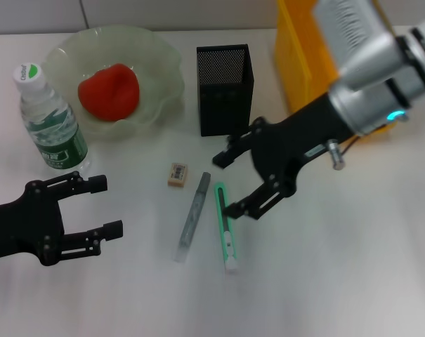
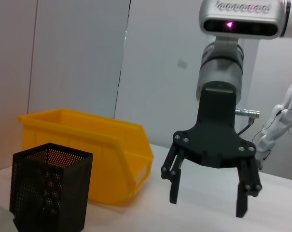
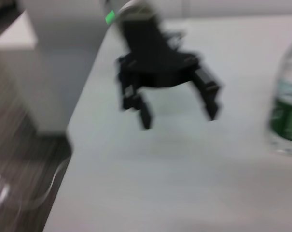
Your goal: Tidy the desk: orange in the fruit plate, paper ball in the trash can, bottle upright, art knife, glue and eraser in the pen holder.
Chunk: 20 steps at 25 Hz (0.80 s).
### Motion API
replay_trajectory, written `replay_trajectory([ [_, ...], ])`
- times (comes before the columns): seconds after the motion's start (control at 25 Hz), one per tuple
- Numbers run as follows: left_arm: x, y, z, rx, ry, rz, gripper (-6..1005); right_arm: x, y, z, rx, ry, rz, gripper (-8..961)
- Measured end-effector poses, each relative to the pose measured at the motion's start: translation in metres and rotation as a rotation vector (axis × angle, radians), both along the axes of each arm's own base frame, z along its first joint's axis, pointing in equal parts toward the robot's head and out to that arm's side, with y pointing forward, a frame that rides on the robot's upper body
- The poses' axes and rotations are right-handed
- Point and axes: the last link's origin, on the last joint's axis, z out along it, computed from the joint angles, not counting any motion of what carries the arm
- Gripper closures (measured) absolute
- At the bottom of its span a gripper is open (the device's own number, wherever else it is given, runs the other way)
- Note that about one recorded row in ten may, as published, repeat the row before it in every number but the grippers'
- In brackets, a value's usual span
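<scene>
The orange lies in the pale green fruit plate at the back left. Beside the plate the bottle stands upright. The black mesh pen holder is at the back centre. In front of it lie the small eraser, the grey art knife and the green-and-white glue. My right gripper hovers open over the glue's far end. My left gripper is open at the front left. The paper ball is out of view.
A yellow bin stands at the back right, just behind my right arm and next to the pen holder. The table's left edge runs behind my left gripper.
</scene>
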Motion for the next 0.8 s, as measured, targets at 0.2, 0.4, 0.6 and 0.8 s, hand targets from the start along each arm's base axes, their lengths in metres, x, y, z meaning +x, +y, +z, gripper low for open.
replay_trajectory([
  [0.2, 0.000, 0.001, -0.002, 0.008, 0.003, 0.000, 187, -0.022, 0.001, -0.011, -0.045, -0.125, 0.245, 123],
  [0.4, 0.001, 0.004, -0.003, 0.014, -0.011, 0.020, 187, -0.032, 0.001, -0.015, -0.078, -0.218, 0.513, 124],
  [0.6, 0.001, 0.006, -0.006, 0.037, -0.017, 0.042, 186, -0.035, -0.004, -0.018, -0.123, -0.253, 0.711, 126],
  [0.8, 0.003, 0.006, -0.009, 0.032, -0.021, 0.040, 186, -0.035, -0.019, -0.033, -0.246, -0.311, 0.958, 127],
])
